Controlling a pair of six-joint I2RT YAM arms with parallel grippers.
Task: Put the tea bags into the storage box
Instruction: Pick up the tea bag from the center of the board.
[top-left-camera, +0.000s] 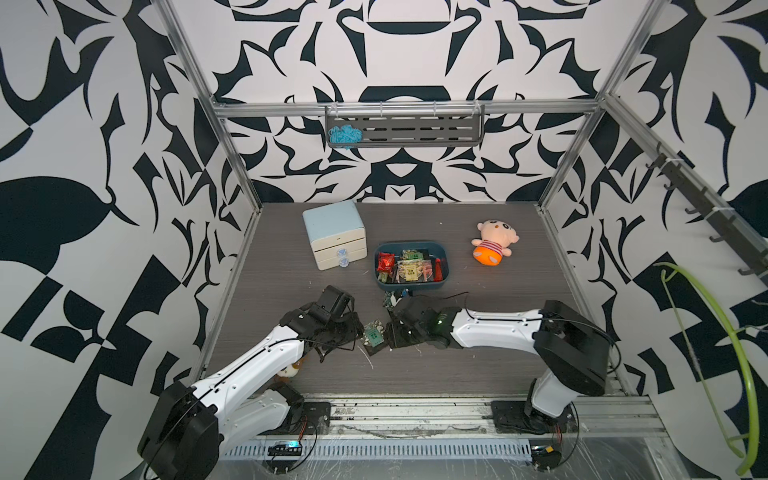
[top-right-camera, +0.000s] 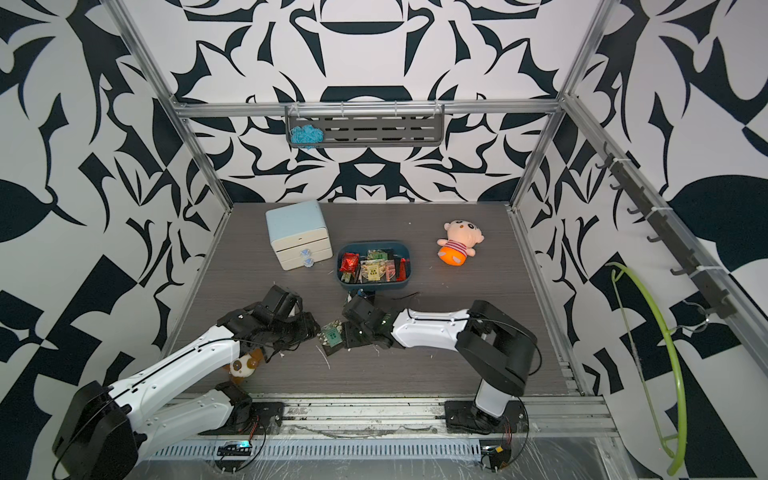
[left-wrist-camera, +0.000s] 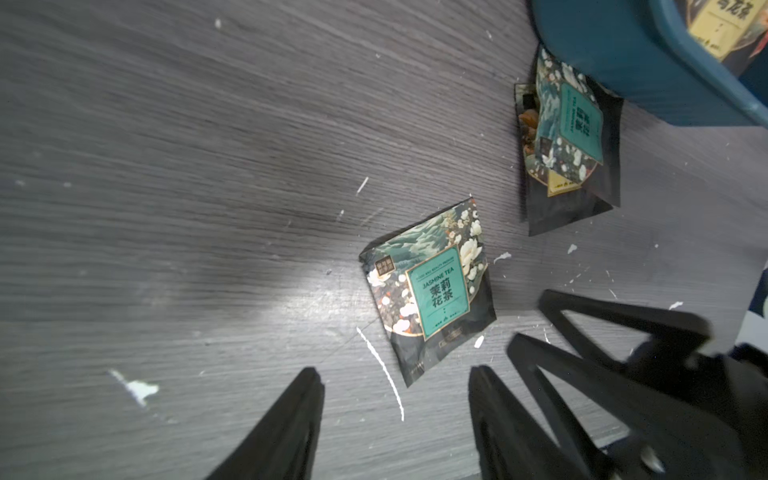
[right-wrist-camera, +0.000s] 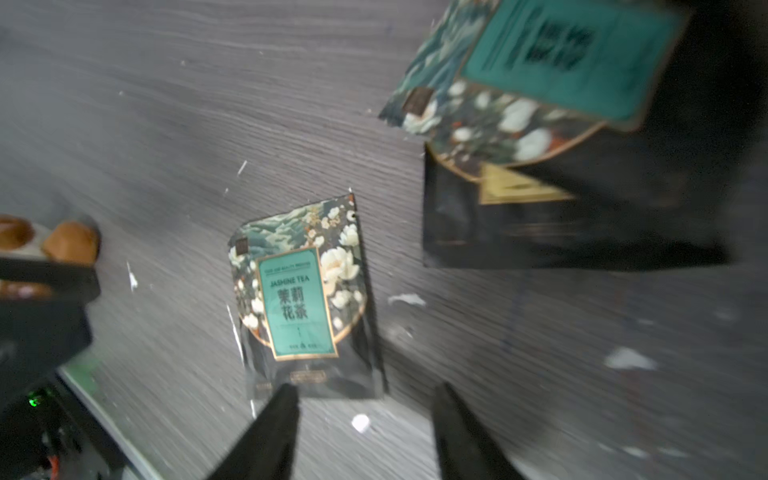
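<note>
Done: most tea bags (top-left-camera: 409, 270) in storage box (top-left-camera: 446, 255) | To do: jasmine sachet (left-wrist-camera: 428, 291) on desk (top-left-camera: 498, 353) between both jaws, small stack (left-wrist-camera: 569, 137) just beside box | Jaws: left and right open, empty

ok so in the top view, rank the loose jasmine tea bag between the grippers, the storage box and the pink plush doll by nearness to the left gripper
From the left gripper, in a top view:
1. jasmine tea bag, lying just off its fingertips.
2. storage box, farther back, near the centre.
3. pink plush doll, back right, beyond the box.
</note>
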